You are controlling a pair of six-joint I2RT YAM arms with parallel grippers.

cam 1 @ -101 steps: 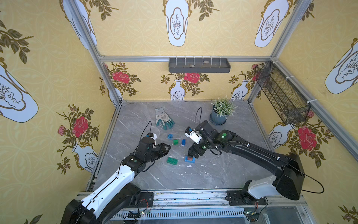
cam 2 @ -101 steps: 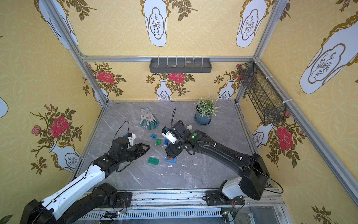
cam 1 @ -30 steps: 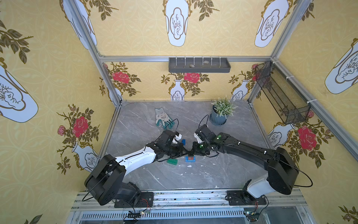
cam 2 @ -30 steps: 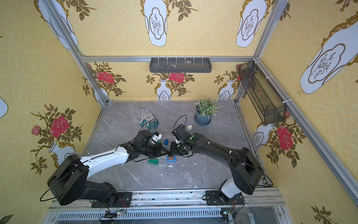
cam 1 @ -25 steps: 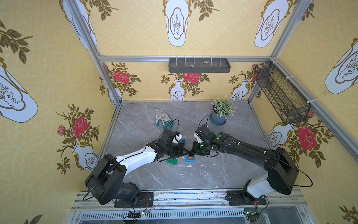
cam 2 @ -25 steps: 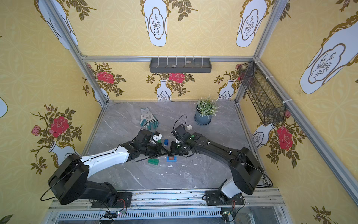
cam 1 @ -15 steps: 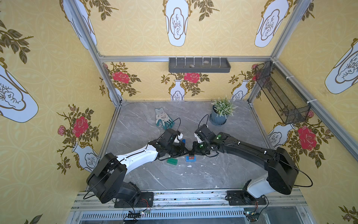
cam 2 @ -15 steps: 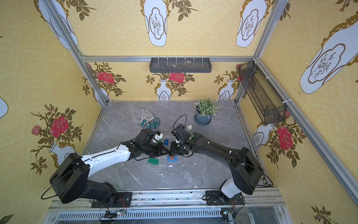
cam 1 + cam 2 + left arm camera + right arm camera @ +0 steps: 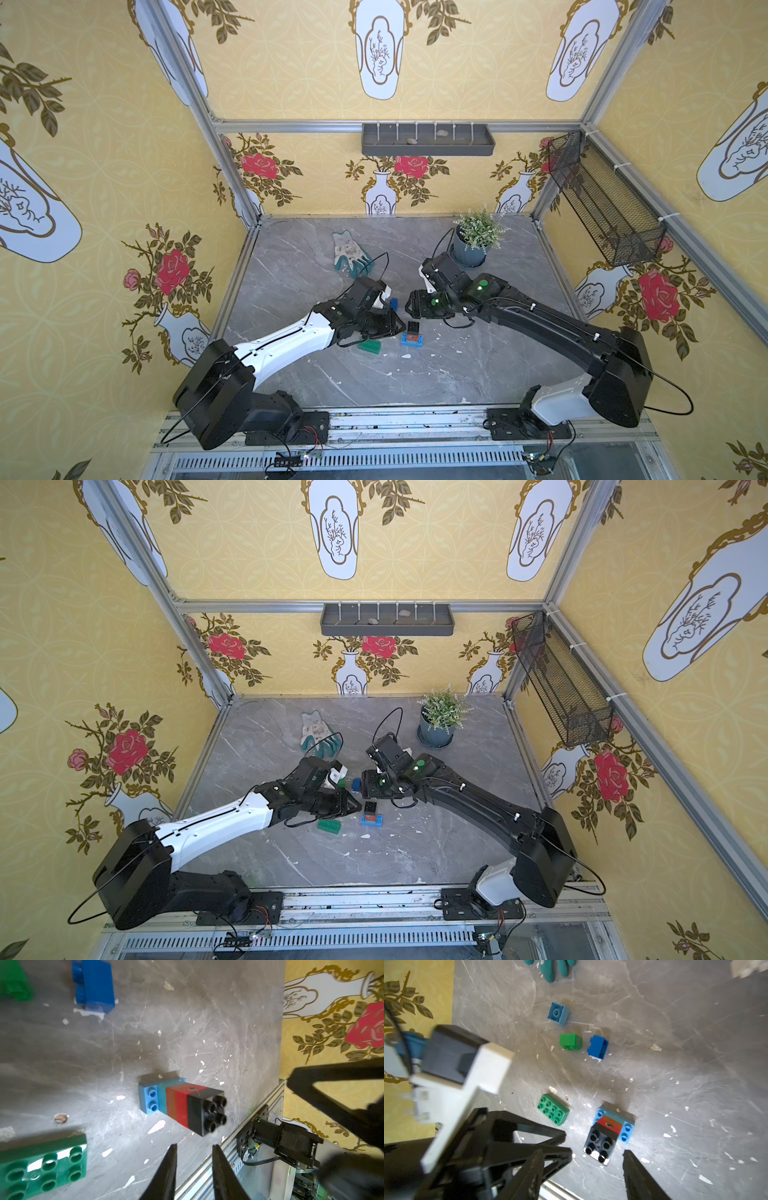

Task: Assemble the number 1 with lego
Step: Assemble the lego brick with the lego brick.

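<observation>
Stack (image 9: 412, 333) stands upright near mid-table: long light-blue brick (image 9: 152, 1099) as base, red brick (image 9: 179, 1103) on it, black brick (image 9: 204, 1113) on top, studs up. Left claw (image 9: 194, 1146) sits just beside the stack, jaws a narrow slit apart, nothing between them. Right claw (image 9: 582, 1152) hangs close over the black brick, jaws wide, also empty. Loose pieces: green long brick (image 9: 553, 1109) lies flat near the stack; blue square brick (image 9: 598, 1046) and green square brick (image 9: 570, 1041) lie further back, both tipped on their sides; a paler blue square brick (image 9: 557, 1013) sits beyond them toward the glove (image 9: 349, 253). Risks, as judged: both claws crowd one spot, so a finger could clip the other arm or nudge the stack, which looks tall for its footing and would likely topple or shed the black brick. Whether that brick is pressed fully home cannot be told. Tipped bricks need turning before they seat; a skewed grasp could wedge one crooked
</observation>
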